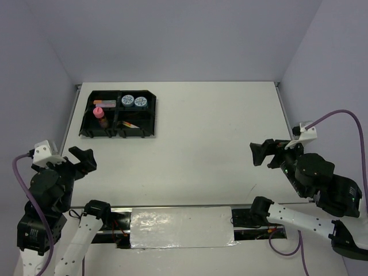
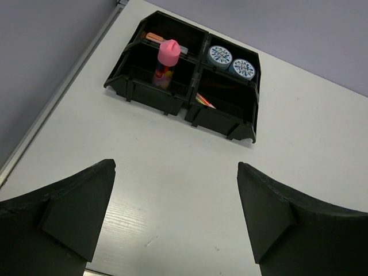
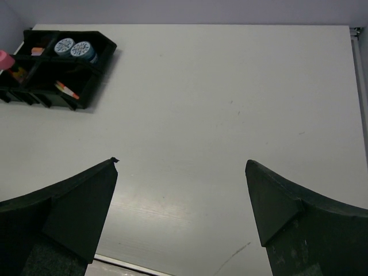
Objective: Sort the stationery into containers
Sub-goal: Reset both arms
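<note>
The black four-compartment tray (image 1: 150,125) stands at the table's far left, also in the left wrist view (image 2: 250,133) and the right wrist view (image 3: 86,101). Two blue-white tape rolls (image 1: 134,102) lie in its far right compartment. A pink-capped bottle (image 1: 99,114) stands in the near left one. An orange highlighter (image 1: 104,103) lies in the far left one. Thin pens (image 1: 130,124) lie in the near right one. My left gripper (image 1: 82,160) is open and empty near the left front edge. My right gripper (image 1: 263,152) is open and empty at the right.
The white table (image 1: 213,132) is walled by pale lavender-grey panels at the back and sides. A shiny sheet (image 1: 181,226) lies between the arm bases at the near edge. A purple cable (image 1: 339,113) loops above the right arm.
</note>
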Available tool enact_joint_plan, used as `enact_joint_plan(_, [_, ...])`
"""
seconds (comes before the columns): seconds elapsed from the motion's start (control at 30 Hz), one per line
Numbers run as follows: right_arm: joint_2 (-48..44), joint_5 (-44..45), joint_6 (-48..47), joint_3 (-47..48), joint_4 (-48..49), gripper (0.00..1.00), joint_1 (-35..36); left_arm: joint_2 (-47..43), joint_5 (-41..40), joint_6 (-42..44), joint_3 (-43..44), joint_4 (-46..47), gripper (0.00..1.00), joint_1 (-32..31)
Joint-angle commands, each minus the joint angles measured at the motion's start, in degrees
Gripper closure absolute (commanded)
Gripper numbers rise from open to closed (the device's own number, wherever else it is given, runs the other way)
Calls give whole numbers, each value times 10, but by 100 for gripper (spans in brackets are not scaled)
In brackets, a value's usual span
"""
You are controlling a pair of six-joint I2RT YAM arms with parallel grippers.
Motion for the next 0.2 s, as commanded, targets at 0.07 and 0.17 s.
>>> enact_joint_plan(0.07, [-10, -3, 11, 8, 9, 0, -2, 8, 6, 8, 5, 11, 1, -2])
enact_joint_plan(0.17, [-8, -2, 14, 9, 7, 0, -2, 17, 7, 8, 4, 12, 1, -2])
